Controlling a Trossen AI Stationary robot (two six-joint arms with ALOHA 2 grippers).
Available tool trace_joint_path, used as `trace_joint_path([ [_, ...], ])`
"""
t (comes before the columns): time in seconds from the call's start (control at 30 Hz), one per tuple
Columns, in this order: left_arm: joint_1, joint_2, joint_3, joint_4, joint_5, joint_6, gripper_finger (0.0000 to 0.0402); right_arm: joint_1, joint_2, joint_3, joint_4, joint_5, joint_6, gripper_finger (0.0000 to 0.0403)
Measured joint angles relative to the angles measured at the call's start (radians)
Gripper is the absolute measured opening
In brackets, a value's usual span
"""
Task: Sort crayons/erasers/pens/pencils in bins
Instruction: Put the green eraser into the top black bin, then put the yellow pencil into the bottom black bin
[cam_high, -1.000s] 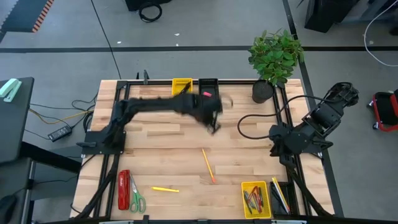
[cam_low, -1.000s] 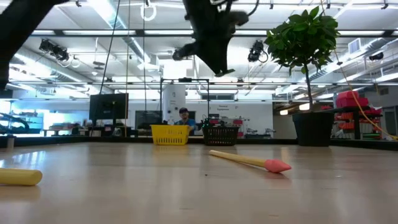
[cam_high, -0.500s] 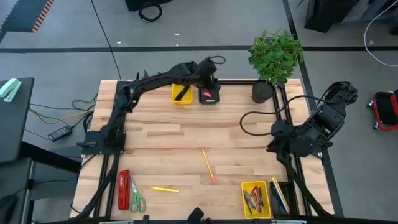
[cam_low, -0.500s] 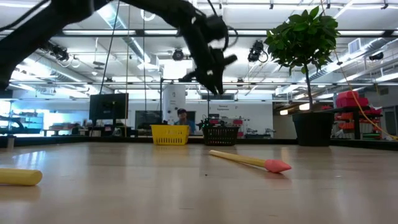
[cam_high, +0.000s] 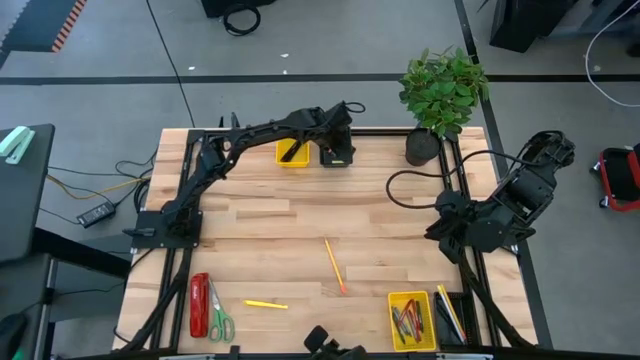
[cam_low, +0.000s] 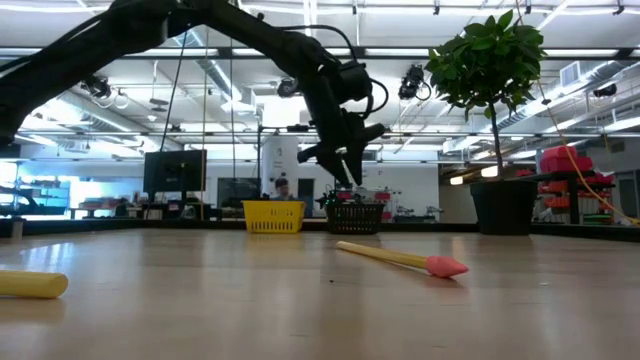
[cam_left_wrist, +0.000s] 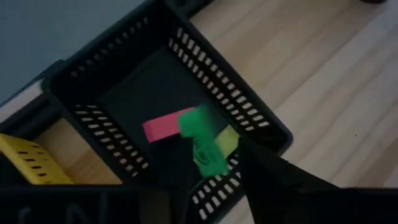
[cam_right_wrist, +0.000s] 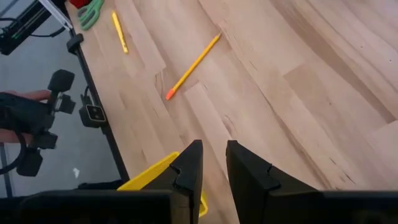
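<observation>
The left end effector hung over the perforated black plastic bin at the wooden bench's 12 o'clock edge, fingers parted. A blocky green eraser was dropping from them; a pink eraser and yellow eraser sat inside. The right end effector waited at 3 o'clock, narrowly gapped, empty.

You see two dark, jointed robot arms, the left arm and the right arm, with black cables looping beside them and flat, dark fingers.
</observation>
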Motion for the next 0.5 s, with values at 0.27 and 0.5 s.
trace_joint_path([
  [0.27, 0.015, -0.021, 0.0, -0.091, 0.0, -0.006, 0.0204, 0.0, 0.0, 0.0, -0.002, 0.006, 0.02, 0.0078],
  [0.5, -0.036, -0.164, 0.001, -0.199, 0.05, 0.105, 0.0207, 0.0, 0.0, 0.0, -0.002, 0.006, 0.023, 0.0078],
])
